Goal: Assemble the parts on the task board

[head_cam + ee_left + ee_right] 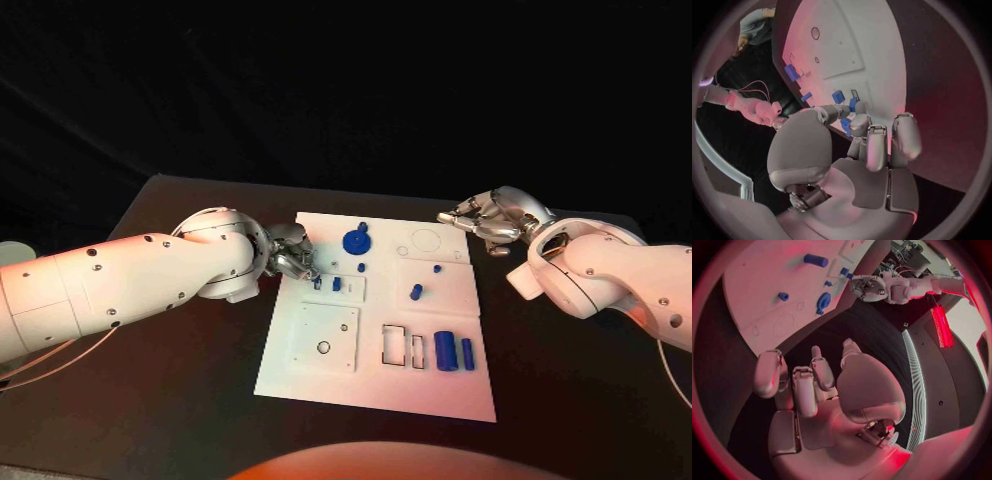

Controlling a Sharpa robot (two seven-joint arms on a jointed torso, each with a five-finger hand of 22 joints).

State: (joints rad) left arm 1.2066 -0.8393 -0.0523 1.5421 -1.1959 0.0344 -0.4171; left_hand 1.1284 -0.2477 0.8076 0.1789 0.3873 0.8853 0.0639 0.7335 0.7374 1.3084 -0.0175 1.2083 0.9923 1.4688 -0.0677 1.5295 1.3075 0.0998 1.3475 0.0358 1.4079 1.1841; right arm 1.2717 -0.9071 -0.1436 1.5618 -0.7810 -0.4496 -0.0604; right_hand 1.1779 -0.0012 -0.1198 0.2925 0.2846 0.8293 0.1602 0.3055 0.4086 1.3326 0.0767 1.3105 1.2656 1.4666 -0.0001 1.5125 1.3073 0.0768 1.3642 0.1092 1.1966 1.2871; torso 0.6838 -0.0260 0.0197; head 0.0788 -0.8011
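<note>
- Head view: white task board (378, 345) mid black desk (173, 400). Left hand (287, 253) at board's left edge, fingers by small blue parts (327, 284); right hand (490, 220) off board's far right corner, fingers curled in, nothing held.
- Left wrist view: fingertips (856, 119) touch a blue part (846, 125) at board edge; can't tell if gripped.
- Right wrist view: fingers (798, 382) loosely curled, empty, over desk beside board.

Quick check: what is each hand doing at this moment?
Left hand: fingertips at the small blue parts on the white task board's left edge; a grip cannot be told.
Right hand: curled, holding nothing, beside the board's far right corner.
</note>
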